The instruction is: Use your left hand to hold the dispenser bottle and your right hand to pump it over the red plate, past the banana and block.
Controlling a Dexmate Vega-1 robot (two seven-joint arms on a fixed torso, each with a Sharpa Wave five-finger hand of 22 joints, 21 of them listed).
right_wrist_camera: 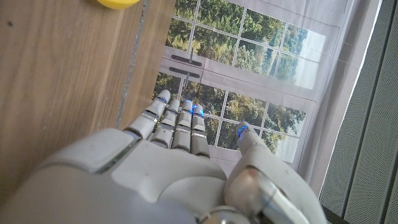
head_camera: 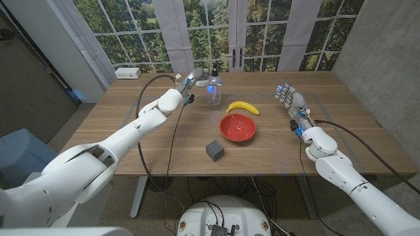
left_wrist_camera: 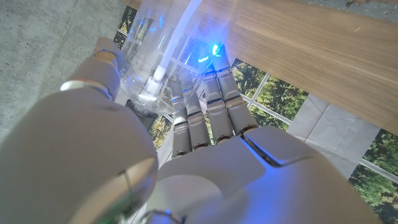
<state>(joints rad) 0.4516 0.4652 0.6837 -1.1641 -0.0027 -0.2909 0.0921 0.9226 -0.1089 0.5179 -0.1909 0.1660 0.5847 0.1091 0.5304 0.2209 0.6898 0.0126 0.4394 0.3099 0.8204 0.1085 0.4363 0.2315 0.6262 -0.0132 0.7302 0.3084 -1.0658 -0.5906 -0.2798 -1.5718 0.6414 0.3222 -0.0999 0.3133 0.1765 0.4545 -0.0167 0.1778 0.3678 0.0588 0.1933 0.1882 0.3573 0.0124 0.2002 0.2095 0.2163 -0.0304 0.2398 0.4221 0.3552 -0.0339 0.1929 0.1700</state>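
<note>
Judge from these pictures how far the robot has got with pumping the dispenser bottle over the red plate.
Done: the left hand has reached the dispenser bottle at the far side of the table, beyond the banana; its fingers are at the clear wall. In hand: securing that hold. Left: the bottle is not over the red plate, and the right hand waits with nothing in it, away from the pump.

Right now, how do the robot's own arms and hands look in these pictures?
Both arms have smooth, rounded white shells with grey joints. A black cable runs in a loop along each forearm. The left hand and right hand are light grey metal and plastic, with segmented fingers whose tips carry small blue lights. Blue light also glows near the left hand's fingers.
</note>
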